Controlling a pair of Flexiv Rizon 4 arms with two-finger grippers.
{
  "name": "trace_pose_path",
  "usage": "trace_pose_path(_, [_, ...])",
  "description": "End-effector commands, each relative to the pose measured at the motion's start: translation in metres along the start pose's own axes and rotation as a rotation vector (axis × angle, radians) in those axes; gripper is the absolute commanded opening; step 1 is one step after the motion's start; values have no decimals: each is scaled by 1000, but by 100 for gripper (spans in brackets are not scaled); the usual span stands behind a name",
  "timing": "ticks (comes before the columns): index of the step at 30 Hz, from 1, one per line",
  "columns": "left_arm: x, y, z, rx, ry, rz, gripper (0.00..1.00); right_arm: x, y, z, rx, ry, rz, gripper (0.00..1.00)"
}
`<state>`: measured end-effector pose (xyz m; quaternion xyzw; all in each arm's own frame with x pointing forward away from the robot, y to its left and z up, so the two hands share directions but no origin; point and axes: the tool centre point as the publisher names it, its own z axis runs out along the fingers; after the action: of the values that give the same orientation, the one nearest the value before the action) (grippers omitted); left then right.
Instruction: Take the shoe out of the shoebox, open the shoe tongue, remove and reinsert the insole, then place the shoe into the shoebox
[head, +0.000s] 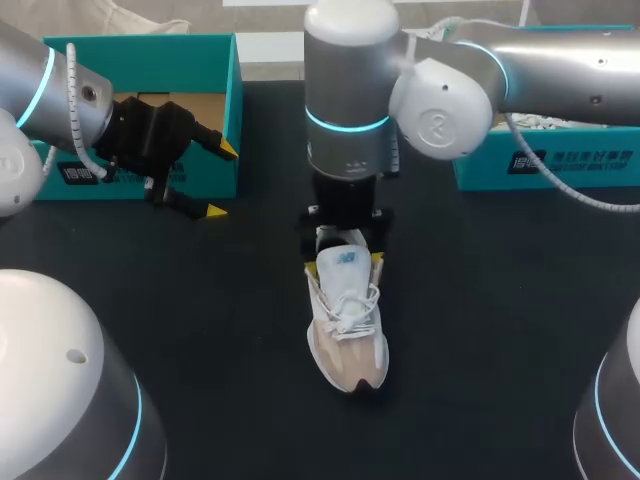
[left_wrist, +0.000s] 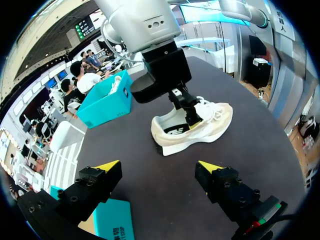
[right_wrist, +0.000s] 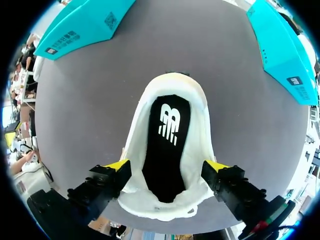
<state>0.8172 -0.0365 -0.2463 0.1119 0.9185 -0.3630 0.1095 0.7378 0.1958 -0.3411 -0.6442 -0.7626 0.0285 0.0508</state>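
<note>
A white and beige shoe (head: 348, 320) stands upright on the black table, toe toward the near edge, laces loose. Its black insole (right_wrist: 167, 135) lies inside, seen in the right wrist view. My right gripper (head: 343, 262) hangs straight down over the heel, open, with one yellow-tipped finger on each side of the heel collar (right_wrist: 166, 167). The left wrist view shows that gripper (left_wrist: 187, 107) at the shoe (left_wrist: 195, 125). My left gripper (head: 222, 180) is open and holds nothing, hovering by the left teal shoebox (head: 215, 120), well away from the shoe (left_wrist: 159, 166).
The open teal shoebox at the back left shows a brown inside. A second teal box (head: 540, 165) at the back right holds white stuffing and another shoe (left_wrist: 116, 85). Bare black tabletop (head: 480, 330) lies around the shoe.
</note>
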Motion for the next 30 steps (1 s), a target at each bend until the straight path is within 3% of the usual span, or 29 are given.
trace_pose_path(1, [0,0,0,-4,1,1,100,-3,1,14,15,21,-4,100])
trace_pose_path(8, [0,0,0,-4,1,1,100,-4,1,10,15,18,-7,100])
trace_pose_path(22, [0,0,0,-4,1,1,100,-6,-9,-40,-48,-14,5,100])
trace_pose_path(28, [0,0,0,-4,1,1,100,-5,-28,-62,-82,-28,39,100])
trace_pose_path(29, [0,0,0,-4,1,1,100,-3,-31,-65,-83,-30,39,53])
trace_pose_path(30, [0,0,0,-4,1,1,100,-1,-34,-66,-84,-32,39,38])
